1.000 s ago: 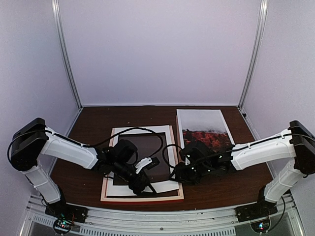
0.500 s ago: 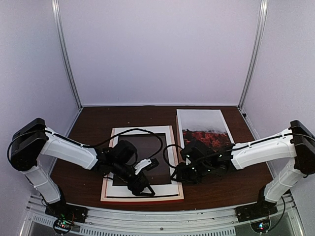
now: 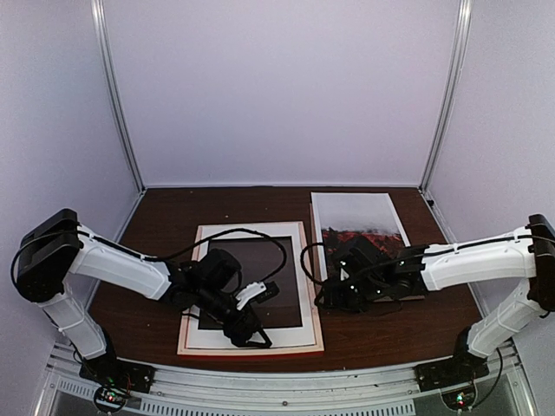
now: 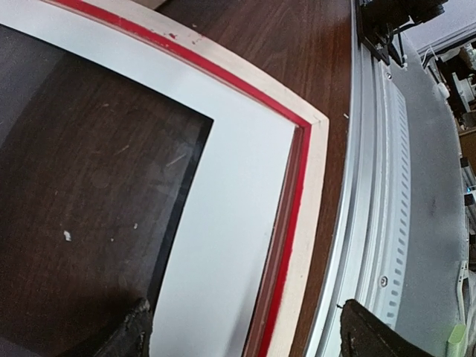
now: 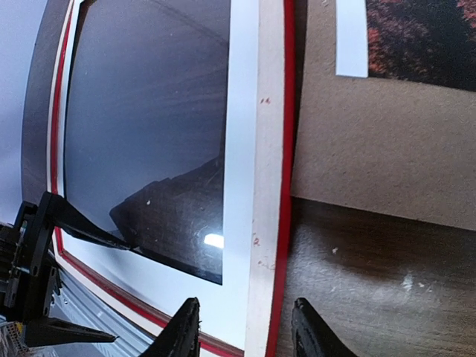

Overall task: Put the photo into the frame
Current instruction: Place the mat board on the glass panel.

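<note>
On the tabletop [image 3: 165, 217], left of centre, the frame [image 3: 251, 350] lies back-up with a white mat board [image 3: 293, 260] inside it. The photo [image 3: 360, 221] rests just beside the frame's right side on a brown backing board [image 5: 372, 149], not yet in. The left fingers [image 4: 134, 335] hover wide apart and empty over the middle of the frame's near side. The right fingers [image 5: 182, 335] stand part-way apart astride the right side; whether they pinch it I cannot tell. A lift or nudge there could push the frame against the backing board just beside it and shift the photo, or slip the mat. Bare tabletop lies behind the frame and to its left, while the metal base strip [image 4: 372, 186] crowds the near edge.
</note>
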